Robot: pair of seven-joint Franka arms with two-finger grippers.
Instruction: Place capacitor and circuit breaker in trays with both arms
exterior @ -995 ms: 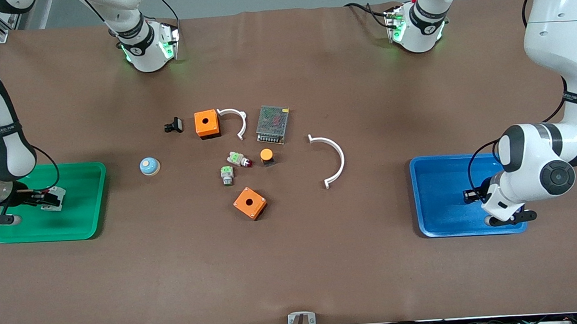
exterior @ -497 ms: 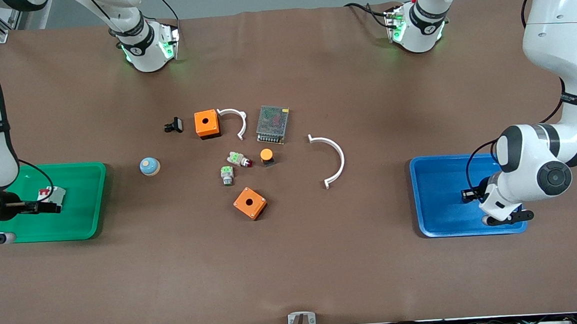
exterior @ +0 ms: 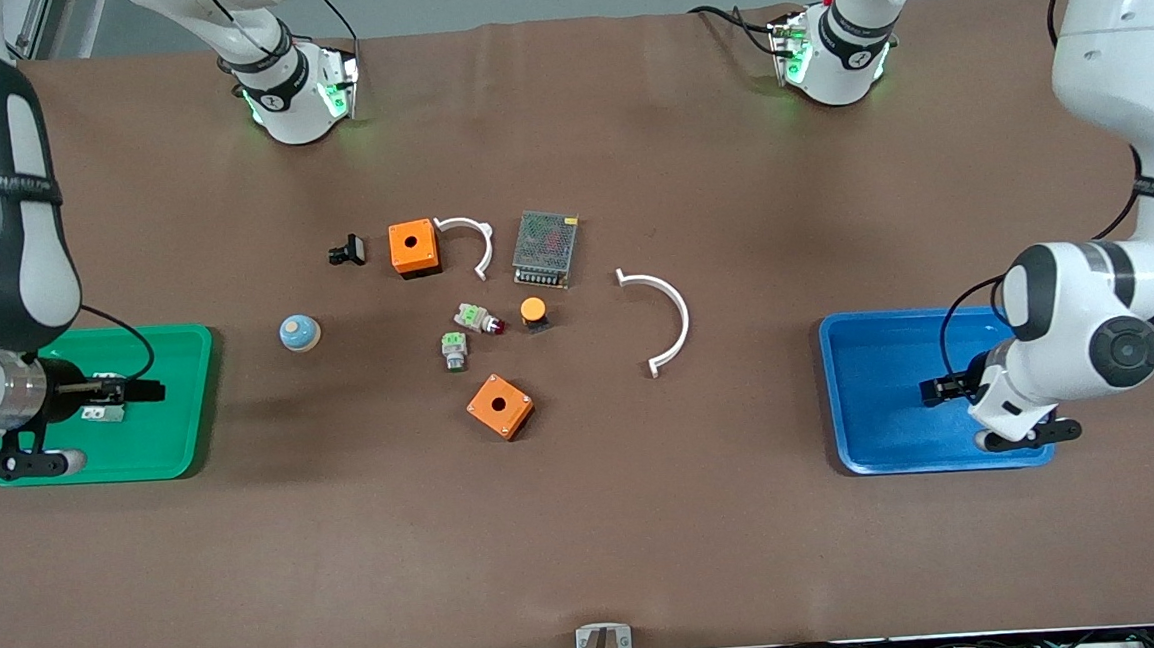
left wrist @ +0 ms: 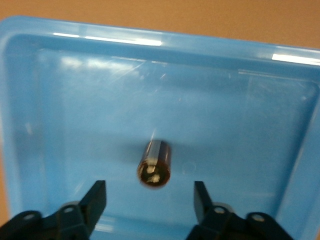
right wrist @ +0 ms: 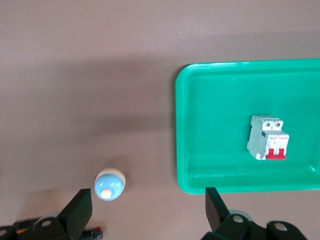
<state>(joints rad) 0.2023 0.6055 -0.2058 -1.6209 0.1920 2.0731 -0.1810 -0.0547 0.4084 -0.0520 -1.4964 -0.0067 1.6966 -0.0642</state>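
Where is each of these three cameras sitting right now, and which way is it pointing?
Front view: high across the table, facing both arm bases; shows both arms, the green tray and the blue tray.
Left wrist view: on the left arm, looking down into the blue tray at the capacitor; the open left end effector shows.
Right wrist view: on the right arm, looking down at the green tray, the circuit breaker and a blue dome; the open right end effector shows.
Shared: each wrist view shares its tray with the front view.
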